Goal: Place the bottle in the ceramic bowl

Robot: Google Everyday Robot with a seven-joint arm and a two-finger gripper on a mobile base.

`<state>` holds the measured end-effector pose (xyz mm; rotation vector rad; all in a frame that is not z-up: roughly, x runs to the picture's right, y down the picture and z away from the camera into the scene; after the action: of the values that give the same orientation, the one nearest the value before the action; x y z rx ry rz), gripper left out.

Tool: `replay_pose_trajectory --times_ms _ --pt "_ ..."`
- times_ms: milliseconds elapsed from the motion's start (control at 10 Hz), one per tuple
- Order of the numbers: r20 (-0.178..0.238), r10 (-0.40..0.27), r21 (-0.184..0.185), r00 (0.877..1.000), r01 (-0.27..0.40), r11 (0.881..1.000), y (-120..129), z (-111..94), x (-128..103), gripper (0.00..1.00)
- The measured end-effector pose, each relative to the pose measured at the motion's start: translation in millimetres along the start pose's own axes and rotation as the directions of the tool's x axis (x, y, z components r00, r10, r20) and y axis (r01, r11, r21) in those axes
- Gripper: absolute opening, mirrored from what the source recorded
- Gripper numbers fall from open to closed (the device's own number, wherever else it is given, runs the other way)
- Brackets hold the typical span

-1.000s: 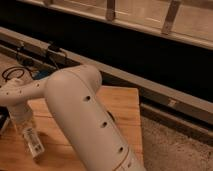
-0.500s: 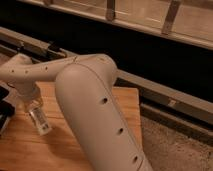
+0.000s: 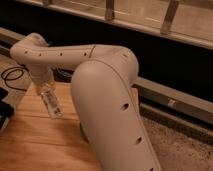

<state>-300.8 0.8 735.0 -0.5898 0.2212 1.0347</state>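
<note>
The bottle [image 3: 51, 104] is slim and clear with a white label. It hangs tilted well above the wooden table [image 3: 35, 145], near its far left part. My gripper [image 3: 46, 92] sits at the end of the white arm [image 3: 100, 90], comes down from above and is shut on the bottle's upper end. The big white arm link fills the middle of the camera view. The dark-green ceramic bowl is mostly hidden behind the arm. A small dark part of the bowl shows at the arm's left edge.
A black cable [image 3: 12, 75] lies coiled at the left beyond the table. A dark object [image 3: 4, 110] sits at the left edge. A metal rail [image 3: 170, 97] and dark wall run behind the table. Speckled floor [image 3: 175, 145] lies to the right.
The gripper has carried the bottle to the right and farther back over the table. The arm's large link has swung in and now covers more of the table.
</note>
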Motion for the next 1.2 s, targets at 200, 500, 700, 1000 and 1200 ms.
replay_pose_trajectory --times_ms 200,500,700,1000,1200 --pt "-0.003 0.007 0.009 1.000 -0.007 1.000 -6.5 -0.1 0.8 0.00" --pt "0.015 0.024 -0.001 1.000 -0.024 1.000 -7.9 -2.6 0.2 0.00" --pt "0.068 0.100 0.016 0.993 -0.102 0.995 -40.4 -19.1 6.6 0.00" --pt "0.123 0.218 0.029 0.968 -0.224 0.974 -90.7 -39.0 51.0 0.00" --pt "0.140 0.303 0.042 0.943 -0.311 0.949 -123.1 -43.6 84.9 0.00"
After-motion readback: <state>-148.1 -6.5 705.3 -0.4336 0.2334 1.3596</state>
